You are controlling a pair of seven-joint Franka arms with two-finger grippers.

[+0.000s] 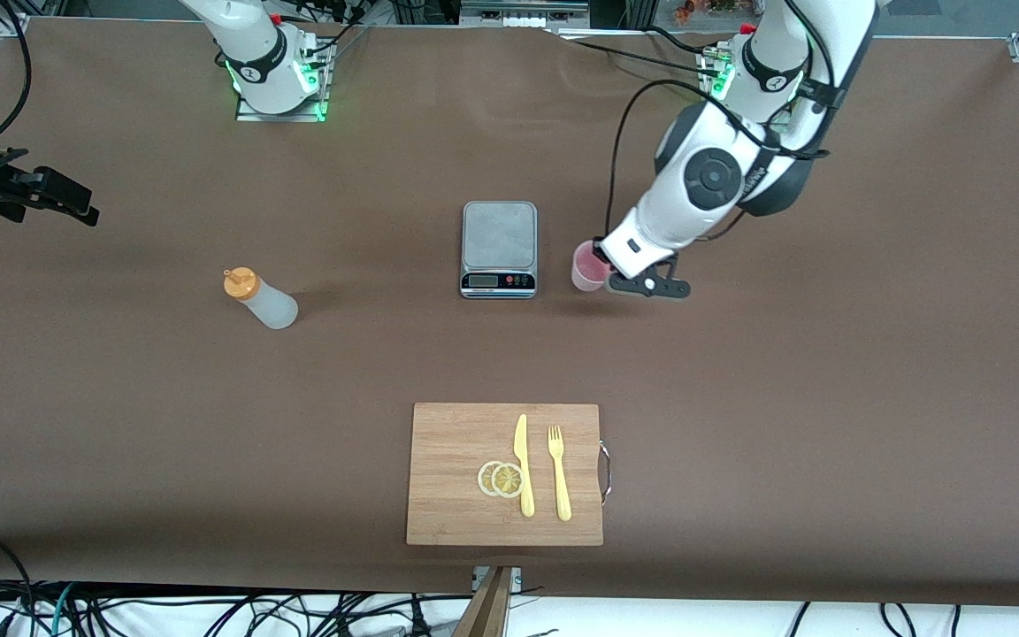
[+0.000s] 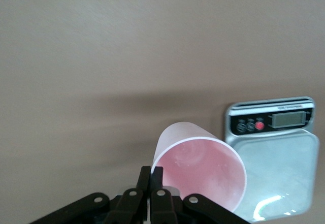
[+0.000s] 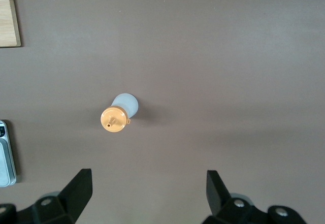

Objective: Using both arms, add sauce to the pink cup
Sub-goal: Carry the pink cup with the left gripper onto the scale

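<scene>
A: Where does your left gripper [image 2: 151,203] stand?
B: Its fingers [image 2: 143,181] are pinched shut on the rim of the pink cup [image 1: 587,266], at the scale's [image 1: 499,248] three o'clock in the front view.
A: And your right gripper [image 3: 147,191]?
B: Fingers spread wide, empty, over the sauce bottle [image 1: 262,298], which stands on the bench [image 1: 828,398] at the scale's nine o'clock.

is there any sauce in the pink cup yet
Empty, as far as shows: the left wrist view looks into the pink cup, pinched at its rim by the left gripper, and only bare pink wall shows inside.
</scene>
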